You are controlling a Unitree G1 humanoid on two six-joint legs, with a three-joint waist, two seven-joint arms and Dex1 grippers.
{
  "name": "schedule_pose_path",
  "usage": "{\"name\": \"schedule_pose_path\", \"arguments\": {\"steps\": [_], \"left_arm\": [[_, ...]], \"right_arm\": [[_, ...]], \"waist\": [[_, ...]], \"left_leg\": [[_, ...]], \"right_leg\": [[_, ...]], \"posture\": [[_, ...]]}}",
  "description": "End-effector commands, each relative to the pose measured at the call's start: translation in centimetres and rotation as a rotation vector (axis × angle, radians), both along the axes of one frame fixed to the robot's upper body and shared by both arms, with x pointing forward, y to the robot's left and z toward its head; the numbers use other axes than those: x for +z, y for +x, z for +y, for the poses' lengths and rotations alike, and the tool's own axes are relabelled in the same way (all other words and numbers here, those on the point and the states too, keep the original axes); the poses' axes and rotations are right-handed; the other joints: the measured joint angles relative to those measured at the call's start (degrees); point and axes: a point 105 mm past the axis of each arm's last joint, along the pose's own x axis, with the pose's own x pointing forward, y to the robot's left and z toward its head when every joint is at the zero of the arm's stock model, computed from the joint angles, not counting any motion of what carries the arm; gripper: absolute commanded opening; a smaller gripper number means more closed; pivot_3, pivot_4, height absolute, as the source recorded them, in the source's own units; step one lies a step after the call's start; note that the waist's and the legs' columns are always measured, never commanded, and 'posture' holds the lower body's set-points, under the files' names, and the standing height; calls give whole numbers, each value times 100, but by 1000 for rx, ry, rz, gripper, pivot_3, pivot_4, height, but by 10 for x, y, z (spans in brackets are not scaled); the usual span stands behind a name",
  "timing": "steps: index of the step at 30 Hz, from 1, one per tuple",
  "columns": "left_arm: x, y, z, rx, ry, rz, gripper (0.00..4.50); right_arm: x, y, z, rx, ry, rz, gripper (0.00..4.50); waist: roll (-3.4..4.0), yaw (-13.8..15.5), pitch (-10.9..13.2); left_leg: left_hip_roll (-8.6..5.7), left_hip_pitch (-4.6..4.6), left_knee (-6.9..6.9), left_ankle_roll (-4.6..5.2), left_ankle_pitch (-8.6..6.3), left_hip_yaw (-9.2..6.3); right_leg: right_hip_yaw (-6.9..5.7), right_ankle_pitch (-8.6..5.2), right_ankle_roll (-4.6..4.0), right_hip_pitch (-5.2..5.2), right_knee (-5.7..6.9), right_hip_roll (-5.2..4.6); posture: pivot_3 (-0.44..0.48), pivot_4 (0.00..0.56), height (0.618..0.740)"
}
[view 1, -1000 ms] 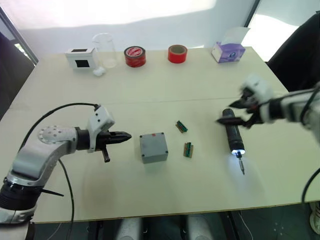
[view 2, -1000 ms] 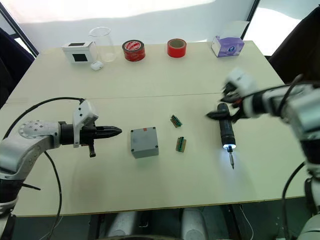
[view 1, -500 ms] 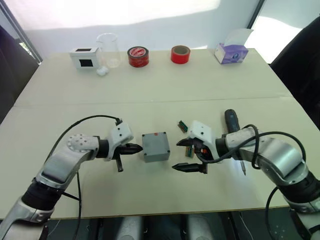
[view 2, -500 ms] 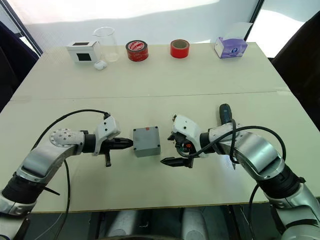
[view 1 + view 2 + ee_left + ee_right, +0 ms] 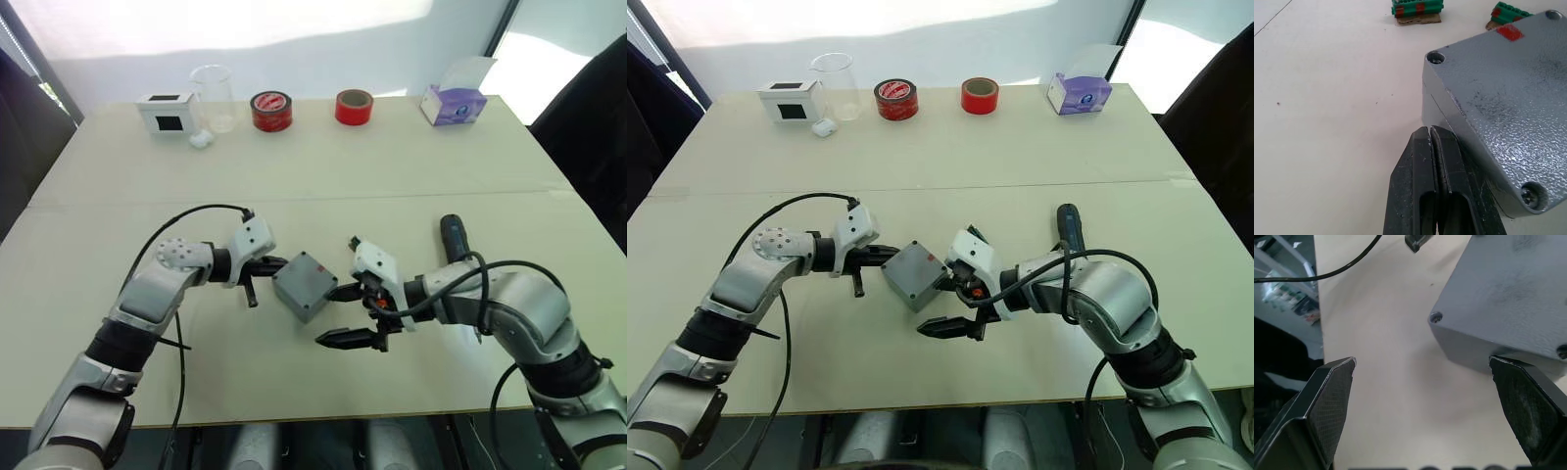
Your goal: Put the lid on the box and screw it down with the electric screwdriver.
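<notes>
Now we steady the box (image 5: pixel 305 286) mid-counter: left pincer (image 5: pixel 277 262) closed against it, right pincer (image 5: pixel 345 315) wide beside it (screwdriver (image 5: pixel 453 236) waits); next, aligning the lid.

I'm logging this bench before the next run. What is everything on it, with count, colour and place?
box: 1, grey, table middle, between both claws, tilted
electric screwdriver: 1, dark, right of box, behind right arm
terminal blocks: 2, green, just right of the box
tape rolls: 2, red, far edge
white box: 1, black window, far left
glass beaker: 1, clear, beside white box
tissue box: 1, purple, far right
table: 1, cream
left claw: shut, tip against box
right claw: open beside box
</notes>
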Motion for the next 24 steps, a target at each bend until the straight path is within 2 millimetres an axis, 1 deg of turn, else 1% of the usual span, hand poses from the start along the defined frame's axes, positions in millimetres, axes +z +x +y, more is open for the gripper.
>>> {"name": "schedule_pose_path", "arguments": {"steps": [1, 2, 4, 5, 8, 10, 14, 15, 19, 24], "left_arm": [[10, -1, 22, 42, 29, -37, 0], [9, -6, 33, 62, 47, -25, 0], [7, -16, 44, 72, 67, 6, 0], [6, -26, 43, 56, 64, 34, 0], [2, -48, 36, 8, 50, 98, 0], [-1, -53, 30, 10, 36, 110, 0], [-4, -54, 22, 25, 22, 109, 0], [-4, -52, 20, 29, 14, 101, 0], [-1, -36, 11, 74, -20, 41, 0], [1, -32, 6, 69, -34, 32, 0]], "right_arm": [[22, 5, -15, -17, -6, -120, 4442], [26, 10, -22, -26, -28, -165, 4442], [29, 18, -29, -38, -57, -236, 4442], [28, 26, -27, -54, -52, -261, 4442], [18, 36, -20, -49, -51, -280, 4442], [11, 38, -15, -27, -58, -281, 4442], [4, 37, -10, 7, -57, -276, 4442], [2, 35, -8, 20, -56, -267, 4442], [-3, 21, -2, 61, -40, -212, 4442], [-2, 11, 0, 55, -16, -168, 4442]], "waist": [[0, -2, 0], [0, -12, 0], [0, -51, 0], [-2, -78, -1], [-3, -101, -3], [-5, -87, -3], [-5, -31, -3], [-5, -25, -3], [-6, 14, -4], [-7, -1, -4]], "left_leg": [[0, 0, 0, 0, 0, 0], [0, 0, 0, 1, 0, 0], [5, 1, -1, 3, -2, 2], [6, 1, -3, 3, -2, 2], [18, 1, -5, 8, -4, 0], [18, 1, -4, 7, -4, -1], [16, 2, 0, 6, -4, 0], [15, 2, 0, 4, -2, 0], [10, 2, 4, -3, 2, 0], [6, 3, 9, -3, 2, -1]], "right_leg": [[0, 0, 0, 0, 0, 0], [0, 0, 0, 0, 0, 0], [4, 0, 0, -4, 0, 0], [4, 0, 0, -7, 0, 1], [4, -1, 0, -7, 1, 5], [4, -1, -1, -4, 2, 3], [4, 0, 0, -3, 6, 2], [3, 0, -1, -3, 7, 2], [3, 0, 0, -1, 8, 2], [2, 0, -1, 0, 14, 3]], "posture": [[0, 150, 740], [0, 150, 740], [0, 150, 740], [0, 150, 740], [0, 150, 740], [0, 150, 740], [0, 150, 740], [0, 150, 740], [0, 150, 740], [0, 150, 740]]}}
